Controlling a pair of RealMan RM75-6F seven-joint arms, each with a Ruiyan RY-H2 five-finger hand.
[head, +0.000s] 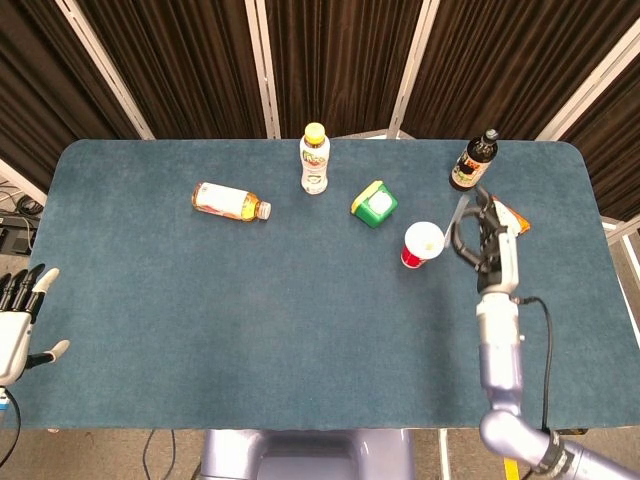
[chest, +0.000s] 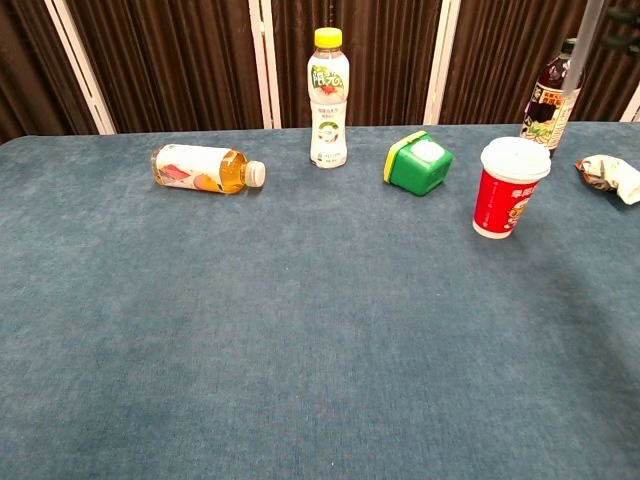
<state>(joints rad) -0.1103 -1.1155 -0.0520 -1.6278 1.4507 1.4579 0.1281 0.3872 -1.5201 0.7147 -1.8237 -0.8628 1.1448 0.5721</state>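
My right hand (head: 488, 245) is raised above the table just right of a red paper cup with a white lid (head: 422, 244) (chest: 512, 187). It pinches a clear straw (head: 459, 212), which in the chest view (chest: 580, 60) hangs nearly upright above and to the right of the cup, its lower end clear of the lid. The hand itself is almost wholly out of the chest view. My left hand (head: 15, 320) hovers off the table's left edge, fingers spread, holding nothing.
On the blue table (head: 250, 330) an orange-drink bottle (head: 230, 201) lies on its side at the left. A yellow-capped bottle (head: 315, 160) stands at the back. A green box (head: 374, 203), a dark bottle (head: 472, 161) and a snack packet (chest: 610, 172) sit near the cup.
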